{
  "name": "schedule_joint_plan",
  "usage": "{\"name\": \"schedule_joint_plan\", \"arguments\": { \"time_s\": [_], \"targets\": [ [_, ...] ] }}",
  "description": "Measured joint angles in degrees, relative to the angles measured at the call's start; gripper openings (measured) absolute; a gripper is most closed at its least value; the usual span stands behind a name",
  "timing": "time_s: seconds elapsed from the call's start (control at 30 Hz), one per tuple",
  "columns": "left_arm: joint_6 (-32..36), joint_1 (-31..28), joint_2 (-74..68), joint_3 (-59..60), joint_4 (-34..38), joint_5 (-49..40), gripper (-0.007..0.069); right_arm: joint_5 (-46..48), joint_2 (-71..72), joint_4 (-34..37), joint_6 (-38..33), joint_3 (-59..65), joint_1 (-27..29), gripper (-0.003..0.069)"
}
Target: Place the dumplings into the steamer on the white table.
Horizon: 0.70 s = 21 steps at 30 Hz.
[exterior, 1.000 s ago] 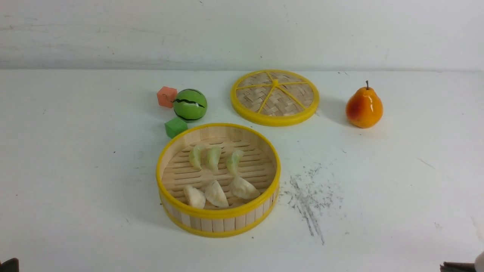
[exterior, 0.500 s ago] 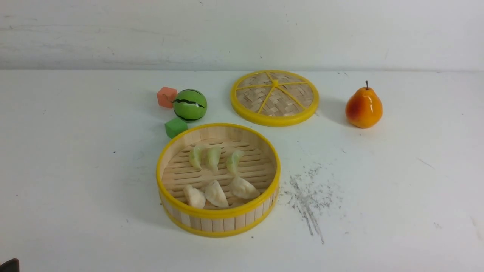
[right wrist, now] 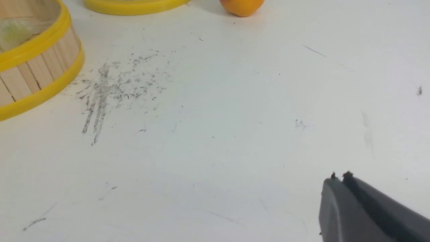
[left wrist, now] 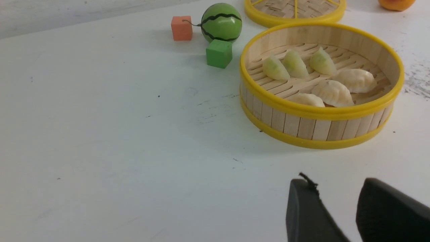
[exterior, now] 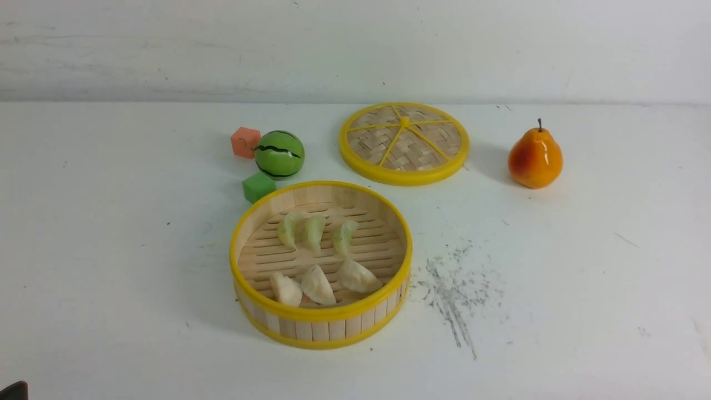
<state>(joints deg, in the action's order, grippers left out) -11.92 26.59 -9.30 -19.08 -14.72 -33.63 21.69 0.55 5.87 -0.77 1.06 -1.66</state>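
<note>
Front view: crescent dumplings (exterior: 319,261) on slatted bamboo steamer (exterior: 322,328).

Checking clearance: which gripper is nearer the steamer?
Left. The left gripper, jaws apart and empty, sits well away from the steamer, off to its front left. The right gripper, shut, is farther off, beyond the scuff marks.

On my desk (exterior: 111,250) the steamer (exterior: 321,328) sits centre, six dumplings (exterior: 316,284) in it. Behind it to the left lie two cubes (exterior: 258,186) and a melon (exterior: 279,154); behind right, the lid (exterior: 404,143), then a pear (exterior: 535,158).
</note>
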Motion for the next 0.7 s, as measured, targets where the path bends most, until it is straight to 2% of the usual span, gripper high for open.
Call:
{"name": "schedule_joint_plan", "arguments": {
  "time_s": [0.7],
  "targets": [
    [0.0,0.0,0.0,0.0,0.0,0.0,0.0238,0.0,0.0,0.1,0.0,0.0,0.0,0.002]
  ]
}}
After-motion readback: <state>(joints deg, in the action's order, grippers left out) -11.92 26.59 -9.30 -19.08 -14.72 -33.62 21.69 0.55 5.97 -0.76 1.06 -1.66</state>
